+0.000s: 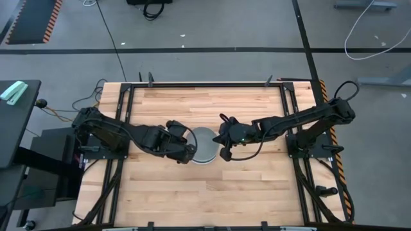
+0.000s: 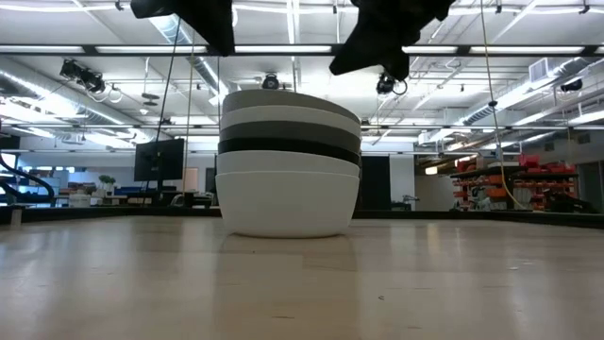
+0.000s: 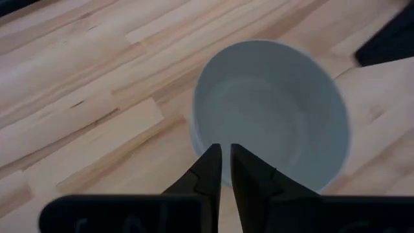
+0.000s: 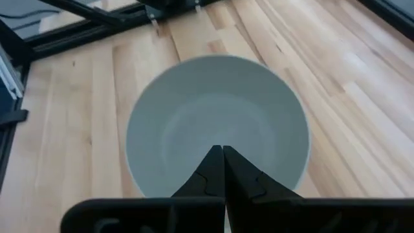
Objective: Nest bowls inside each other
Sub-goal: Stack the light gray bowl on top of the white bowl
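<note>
Looking across the table (image 1: 244,186), I see the bowls (image 2: 289,170) nested in one stack at its middle, all six seemingly in, a grey one on top. Left of the stack hangs my left tool (image 3: 225,169), fingers nearly together with a thin gap, holding nothing. Right of the stack, my right tool (image 4: 223,169) is closed and empty. I judge the best finish is lifting both straight up, clear of the rim.
</note>
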